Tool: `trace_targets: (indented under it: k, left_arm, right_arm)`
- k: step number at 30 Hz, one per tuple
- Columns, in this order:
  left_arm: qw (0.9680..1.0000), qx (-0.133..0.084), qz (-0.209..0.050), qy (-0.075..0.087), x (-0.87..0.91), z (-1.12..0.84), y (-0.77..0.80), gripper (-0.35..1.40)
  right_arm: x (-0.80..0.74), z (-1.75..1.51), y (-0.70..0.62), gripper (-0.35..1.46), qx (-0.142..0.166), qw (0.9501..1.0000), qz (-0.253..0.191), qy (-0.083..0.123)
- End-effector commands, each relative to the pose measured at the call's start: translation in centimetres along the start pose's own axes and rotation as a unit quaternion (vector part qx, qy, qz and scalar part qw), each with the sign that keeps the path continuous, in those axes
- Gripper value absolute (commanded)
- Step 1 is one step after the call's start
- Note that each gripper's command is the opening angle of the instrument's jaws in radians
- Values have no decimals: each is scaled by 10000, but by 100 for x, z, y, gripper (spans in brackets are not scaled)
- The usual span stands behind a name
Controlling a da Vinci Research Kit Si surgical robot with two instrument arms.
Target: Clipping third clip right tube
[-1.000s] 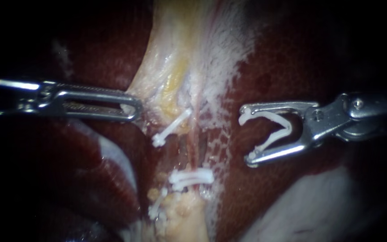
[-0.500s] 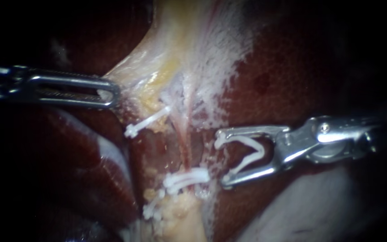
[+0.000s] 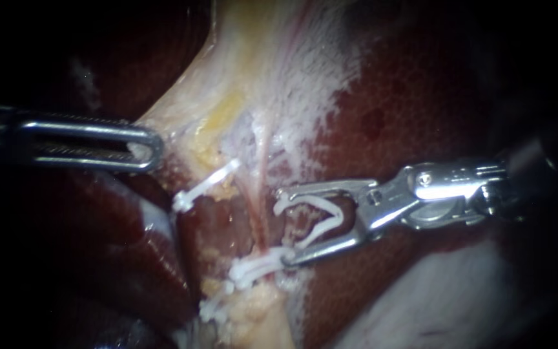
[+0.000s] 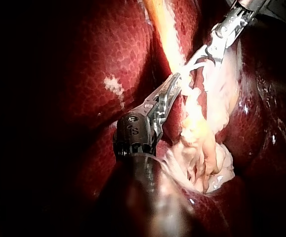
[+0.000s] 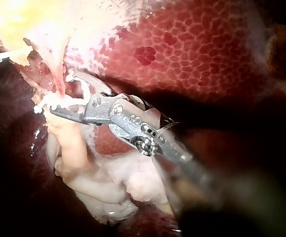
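- Endoscope view: right instrument (image 3: 283,226) jaws wide, holding white clip (image 3: 314,220), just beside tube (image 3: 261,207).
- Endoscope and left wrist views show left instrument (image 4: 176,81) jaws clamped on pale tissue (image 4: 194,106).

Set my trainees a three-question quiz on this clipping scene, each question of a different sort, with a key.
1. True or false: the right instrument holds no clip.
2. The left instrument has its jaws shut on: A) liver B) pale tissue C) a clip?
3. Where does the thin pink tube lie relative to the right instrument's jaws?
Key: 1 false, an open white clip sits between its jaws. 2 B. 3 Just ahead of their tips, not yet between them.
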Motion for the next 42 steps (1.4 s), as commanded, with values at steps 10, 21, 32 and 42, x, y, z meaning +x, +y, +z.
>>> trace_targets:
  k: [10, 21, 32, 42]
  left_arm:
    - [10000, 8, 1, -1, -1, -1, -4, -35]
    - [10000, 10, 1, 0, -1, -1, -4, -35]
    - [10000, 11, 0, 0, -1, -1, -3, -35]
    - [10000, 11, 0, 0, -1, -1, -3, -35]
  right_arm:
    - [2, 18, 7, 58, -33, 10000, -4, -13]
    - [9, 32, 8, 57, -55, 10000, 4, -12]
    - [16, 35, 5, 51, -37, 10000, 72, -8]
    - [16, 34, 4, 43, -5, 9998, 189, -11]
